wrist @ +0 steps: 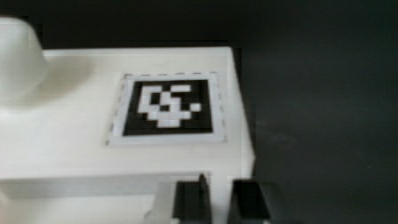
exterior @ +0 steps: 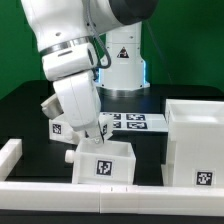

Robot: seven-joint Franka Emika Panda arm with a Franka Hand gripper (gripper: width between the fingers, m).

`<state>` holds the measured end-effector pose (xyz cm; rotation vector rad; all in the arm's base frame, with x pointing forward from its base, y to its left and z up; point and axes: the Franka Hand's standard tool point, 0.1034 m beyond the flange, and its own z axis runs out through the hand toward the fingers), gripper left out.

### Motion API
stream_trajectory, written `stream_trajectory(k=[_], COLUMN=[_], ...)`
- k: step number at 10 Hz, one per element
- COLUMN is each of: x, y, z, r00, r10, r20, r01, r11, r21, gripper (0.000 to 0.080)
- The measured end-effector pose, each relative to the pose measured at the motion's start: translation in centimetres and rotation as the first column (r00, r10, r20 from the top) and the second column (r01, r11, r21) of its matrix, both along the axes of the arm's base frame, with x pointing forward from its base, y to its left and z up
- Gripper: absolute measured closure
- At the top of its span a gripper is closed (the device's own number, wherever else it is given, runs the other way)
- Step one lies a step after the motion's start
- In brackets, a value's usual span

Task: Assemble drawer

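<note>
Nearest the camera in the exterior view, the front rail [exterior: 100, 203] runs as a low white border. Just behind it sits the small tray [exterior: 103, 163], one of the drawer's boxes, with its tagged face turned toward the camera. The gripper [exterior: 95, 139] comes down at the tray's 12 o'clock edge, so from the claw the tray's body lies at 6 o'clock.

In the wrist view the gripper [wrist: 219, 202] shows two dark fingertips [wrist: 187, 203] close together with only a pale sliver between them. They stand right at the border of the small tray [wrist: 71, 130], whose tag [wrist: 173, 107] fills the middle. That sliver is a tray wall pinched between the pads, so treat the grip as confirmed.

At 3 o'clock from the tray, with dark table between them, stands the large shell [exterior: 195, 140], the hollow cube that I judge the tray must go into. Your next move turns on that relation: tray to shell is a sideways run toward the exterior view's right. The tray looks about as wide as it is deep, so you cannot pick out a long axis.

Farther back, at 1 o'clock from the tray, lies the marker board [exterior: 135, 122], and beyond it the arm's base [exterior: 122, 60].
</note>
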<state>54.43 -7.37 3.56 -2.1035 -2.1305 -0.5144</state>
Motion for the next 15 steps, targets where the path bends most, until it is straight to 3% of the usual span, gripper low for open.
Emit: stream_trajectory(k=[4, 6, 8, 13, 15], x=[0.0, 0.9, 1.2, 0.9, 0.1], y=[0.0, 2.2, 4.1, 3.9, 5.0], z=[0.0, 1.4, 2.3, 1.7, 1.3], r00=[0.999, 0.996, 0.986, 0.988, 0.991], r10=[-0.035, -0.066, -0.121, -0.109, -0.068], r20=[-0.024, -0.062, -0.111, -0.109, -0.119], r01=[0.035, 0.063, 0.115, 0.102, 0.060], r11=[0.999, 0.997, 0.991, 0.993, 0.995], r21=[-0.011, -0.051, -0.063, -0.064, -0.075], gripper=[0.0759, 0.0759, 0.0759, 0.0759, 0.0759])
